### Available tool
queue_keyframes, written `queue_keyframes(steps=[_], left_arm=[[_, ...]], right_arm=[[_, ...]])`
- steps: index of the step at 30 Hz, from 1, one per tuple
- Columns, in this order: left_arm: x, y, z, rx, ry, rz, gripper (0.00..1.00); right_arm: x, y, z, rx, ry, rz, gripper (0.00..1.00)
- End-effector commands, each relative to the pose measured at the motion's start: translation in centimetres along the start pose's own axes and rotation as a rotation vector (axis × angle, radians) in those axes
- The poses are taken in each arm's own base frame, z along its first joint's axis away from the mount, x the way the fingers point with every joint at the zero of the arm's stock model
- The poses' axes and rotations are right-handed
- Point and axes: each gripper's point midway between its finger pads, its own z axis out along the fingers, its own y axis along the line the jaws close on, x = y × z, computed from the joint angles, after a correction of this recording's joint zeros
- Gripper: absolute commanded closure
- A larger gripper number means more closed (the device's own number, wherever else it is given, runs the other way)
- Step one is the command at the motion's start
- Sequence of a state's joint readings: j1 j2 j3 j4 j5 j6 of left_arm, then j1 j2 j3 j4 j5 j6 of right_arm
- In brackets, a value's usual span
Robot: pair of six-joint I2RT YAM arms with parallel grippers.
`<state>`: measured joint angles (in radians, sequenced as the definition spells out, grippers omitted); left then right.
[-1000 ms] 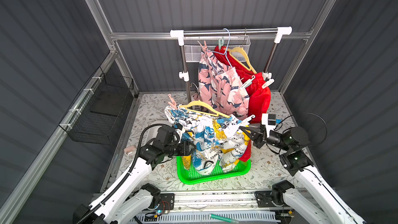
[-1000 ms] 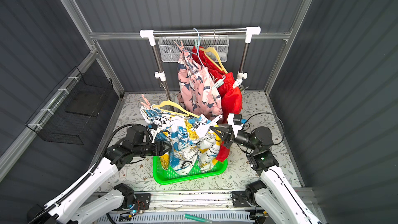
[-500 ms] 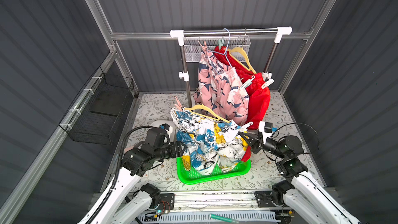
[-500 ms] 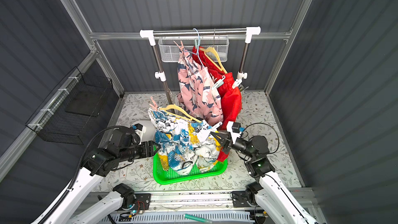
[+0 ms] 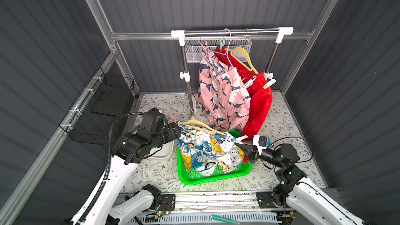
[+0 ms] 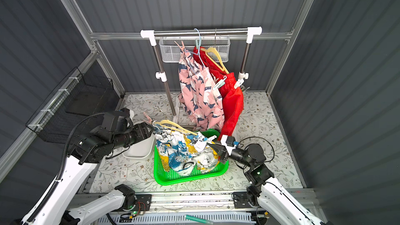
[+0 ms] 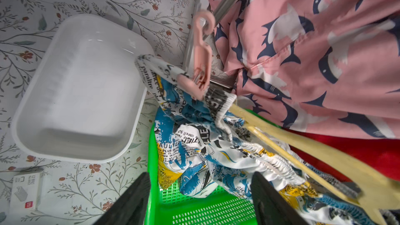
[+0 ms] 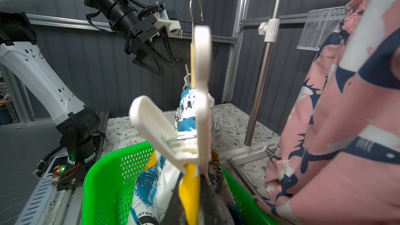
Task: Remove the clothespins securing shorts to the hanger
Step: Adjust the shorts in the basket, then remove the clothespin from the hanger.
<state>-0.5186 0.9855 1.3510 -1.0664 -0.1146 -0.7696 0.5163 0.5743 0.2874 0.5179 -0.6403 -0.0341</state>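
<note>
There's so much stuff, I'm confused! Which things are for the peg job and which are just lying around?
For the job: pink clothespin, white clothespin, printed shorts, yellow hanger.
Lying about: small white box, black wire basket.

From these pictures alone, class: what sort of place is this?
Probably a robot lab cell staged as a laundry corner: grey panelled walls, left arm and right arm mounted in front, a clothes rail hung with pegged shorts, a green basket.
</note>
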Motion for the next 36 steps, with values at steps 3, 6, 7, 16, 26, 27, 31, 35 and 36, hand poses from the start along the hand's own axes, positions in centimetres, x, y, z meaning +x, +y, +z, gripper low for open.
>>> queue_keyframes(steps=[3,6,7,16,26,27,31,35,36], left_arm=[[-2.0,0.7,-2.4,-0.087,-0.064,-0.106,0.24],[-2.8,0.6,-2.8,-0.112,-0.078,-0.147,0.24],[-3.0,0.7,-2.9,-0.126,-0.085,-0.165,0.24],[-4.2,-0.2,-1.6,-0.172,-0.072,-0.281,0.23],[-5.5,-0.4,0.1,-0.264,-0.080,-0.377,0.24],[-5.5,-0.4,0.3,-0.271,-0.079,-0.388,0.24],[-5.6,-0.6,1.1,-0.266,-0.087,-0.430,0.27],[-5.6,-0.4,1.7,-0.289,-0.077,-0.481,0.28],[-5.5,-0.3,1.8,-0.293,-0.072,-0.491,0.28]], right_arm=[[-0.8,-0.3,-0.3,0.042,-0.045,-0.094,1.00],[-0.5,-0.1,-0.2,0.039,-0.043,-0.104,1.00],[-0.4,-0.1,-0.2,0.038,-0.042,-0.111,1.00],[0.3,0.5,0.1,0.024,-0.041,-0.147,1.00],[0.9,0.8,0.2,0.011,-0.041,-0.149,1.00],[0.9,0.9,0.2,0.010,-0.042,-0.151,1.00],[1.1,1.0,0.1,0.006,-0.045,-0.156,1.00],[1.2,1.2,0.0,0.004,-0.051,-0.161,1.00],[1.1,1.2,-0.1,0.003,-0.056,-0.164,1.00]])
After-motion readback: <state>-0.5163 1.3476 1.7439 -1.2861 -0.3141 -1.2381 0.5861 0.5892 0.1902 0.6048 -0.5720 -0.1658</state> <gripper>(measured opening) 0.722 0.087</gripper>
